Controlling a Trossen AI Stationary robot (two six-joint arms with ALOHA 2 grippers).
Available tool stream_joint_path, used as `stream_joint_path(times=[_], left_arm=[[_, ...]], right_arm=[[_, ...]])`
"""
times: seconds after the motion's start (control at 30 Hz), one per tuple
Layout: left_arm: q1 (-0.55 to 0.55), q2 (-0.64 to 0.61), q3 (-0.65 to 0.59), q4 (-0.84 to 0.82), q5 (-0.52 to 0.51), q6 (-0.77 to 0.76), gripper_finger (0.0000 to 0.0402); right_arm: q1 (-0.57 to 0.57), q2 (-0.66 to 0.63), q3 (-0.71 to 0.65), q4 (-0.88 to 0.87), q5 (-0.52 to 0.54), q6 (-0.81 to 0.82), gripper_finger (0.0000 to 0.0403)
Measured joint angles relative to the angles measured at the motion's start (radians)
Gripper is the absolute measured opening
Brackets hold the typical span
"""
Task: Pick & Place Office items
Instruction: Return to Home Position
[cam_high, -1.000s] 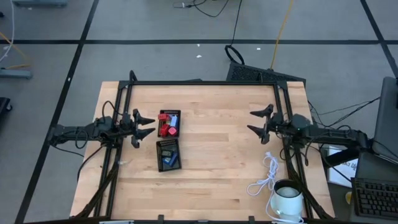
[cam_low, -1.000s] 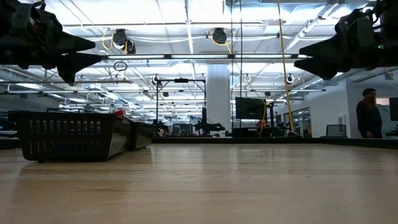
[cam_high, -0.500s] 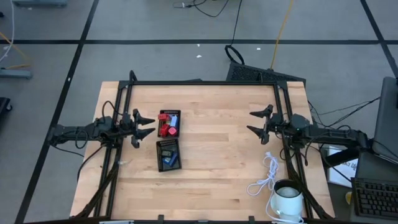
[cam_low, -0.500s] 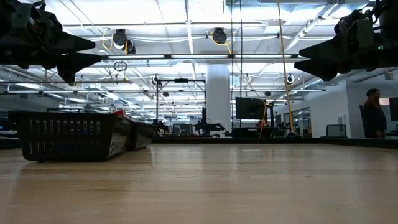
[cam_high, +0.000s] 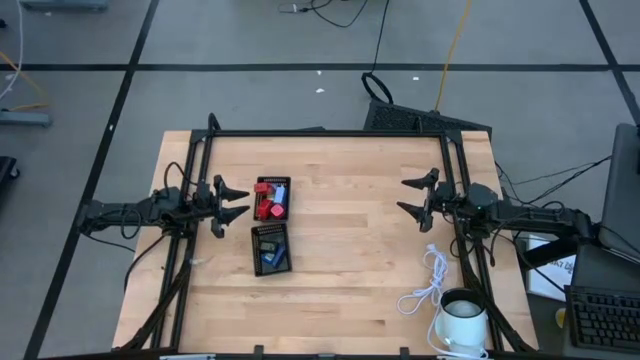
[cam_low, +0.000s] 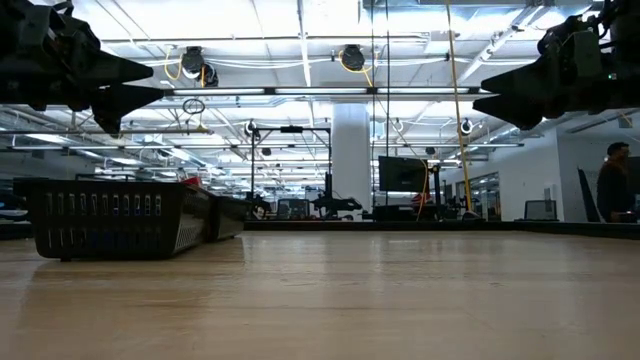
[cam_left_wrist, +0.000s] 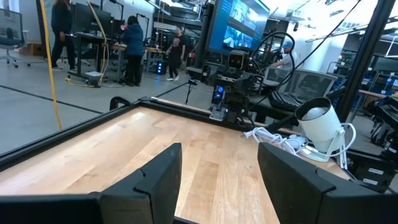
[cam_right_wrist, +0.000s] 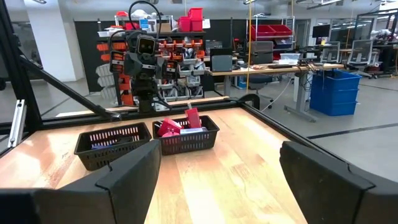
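The left gripper (cam_high: 244, 201) hangs at the table's (cam_high: 340, 300) left side with its fingers apart and nothing between them. It is just beside the top black bin (cam_high: 257, 200), without touching it. The right gripper (cam_high: 403, 195) hangs at the right side, its fingers likewise spread and empty. In the low view both sit well above the wood.

The office items lie inside the two bins, which stand end to end in the left half of the table. The top bin holds the red pieces (cam_high: 267, 208) and a blue piece (cam_high: 281, 196). The bottom black bin (cam_high: 253, 250) holds another blue piece (cam_high: 270, 259) and something dark (too small to name). From the right wrist view, the red pieces (cam_right_wrist: 169, 127) stick up above the bin's slotted wall.

Between the bins and the right gripper lies a wide stretch of bare wood. A black frame (cam_high: 330, 133) runs along the table's far edge and down both sides. A white coiled cable (cam_high: 431, 280) and a white desk lamp crowd the near right corner, the lamp right at the table's edge, well apart from the bins.
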Motion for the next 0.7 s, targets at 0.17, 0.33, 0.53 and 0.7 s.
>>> stream_joint_path(times=[0.17, 0.33, 0.53, 0.7], left_arm=[[0.0, 0.0, 0.0, 0.0, 0.0, -0.001, 0.0214], [0.0, 0.0, 0.0, 0.0, 0.0, 0.0, 0.0214], [0.0, 0.0, 0.0, 0.0, 0.0, -0.001, 0.0214], [0.0, 0.0, 0.0, 0.0, 0.0, 0.0, 0.0214]], right_arm=[[0.0, 0.0, 0.0, 0.0, 0.0, 0.0, 0.0313], [0.0, 0.0, 0.0, 0.0, 0.0, 0.0, 0.0313], [0.0, 0.0, 0.0, 0.0, 0.0, 0.0, 0.0313], [0.0, 0.0, 0.0, 0.0, 0.0, 0.0, 0.0313]])
